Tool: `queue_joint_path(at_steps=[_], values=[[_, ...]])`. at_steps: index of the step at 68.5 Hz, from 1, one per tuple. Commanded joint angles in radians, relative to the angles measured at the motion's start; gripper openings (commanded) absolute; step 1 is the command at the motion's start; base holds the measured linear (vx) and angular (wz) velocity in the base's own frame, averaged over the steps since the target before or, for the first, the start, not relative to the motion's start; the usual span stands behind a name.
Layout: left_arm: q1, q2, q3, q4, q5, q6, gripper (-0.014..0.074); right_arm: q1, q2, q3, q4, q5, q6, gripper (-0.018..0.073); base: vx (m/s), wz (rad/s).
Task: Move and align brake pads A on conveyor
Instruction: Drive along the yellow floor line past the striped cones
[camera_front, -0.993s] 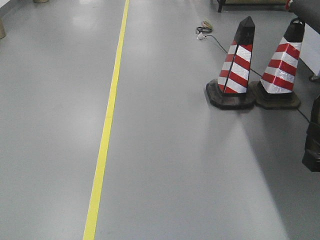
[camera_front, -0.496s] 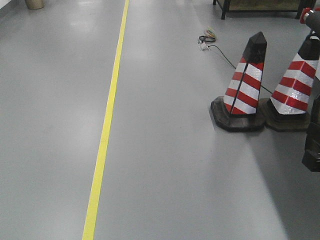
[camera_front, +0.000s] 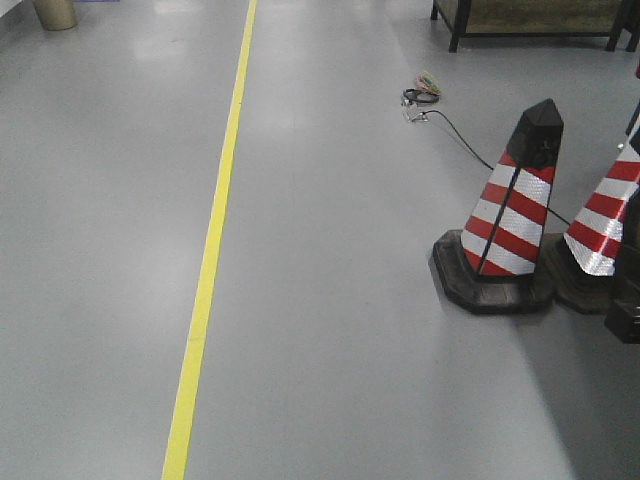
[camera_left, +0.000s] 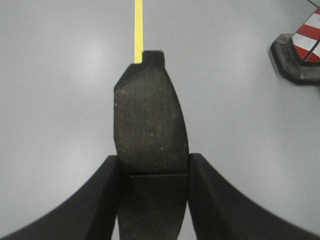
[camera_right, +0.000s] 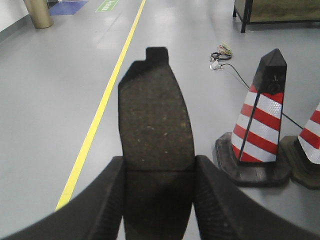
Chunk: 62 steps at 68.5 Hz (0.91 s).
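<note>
Glossy grey workshop floor (camera_front: 330, 340), ruled lengthwise by a yellow line (camera_front: 205, 290). Left to right in the front view: a tan bin (camera_front: 55, 12) at the far corner, the line, a coil of cable (camera_front: 422, 92), a red-and-white striped cone (camera_front: 515, 215), then a second cone (camera_front: 605, 230) just beside it, cut by the frame edge, with a dark-framed bench (camera_front: 530, 20) far behind. From the left wrist: left claw (camera_left: 152, 160) clenched on the first brake pad (camera_left: 150, 110), pinched by its long edges between two black fingers (camera_left: 90, 205), speckled dark face toward the camera, thin groove level with the fingertips, notched end jutting forward past them; yellow line straight ahead of the claw, a cone base ahead to its right. From the right wrist: right claw (camera_right: 159, 160) clamped the same way on the second brake pad (camera_right: 155, 110), notched end likewise out front; bin far ahead to the claw's left, line nearer on that side, cable and both cones ahead to its right.
</note>
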Motion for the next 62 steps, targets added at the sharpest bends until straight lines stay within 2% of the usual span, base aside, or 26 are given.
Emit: queue_joint_path(at_steps=[1, 62], values=[[-0.004, -0.003, -0.028, -0.001, -0.073, 0.000, 0.0135, -0.004, -0.003, -0.035, -0.004, -0.095, -0.004, 0.0033, 0.53, 0.00], [-0.004, -0.003, -0.028, -0.001, -0.074, 0.000, 0.0135, -0.004, -0.003, -0.035, -0.004, -0.095, -0.004, 0.0033, 0.51, -0.01]])
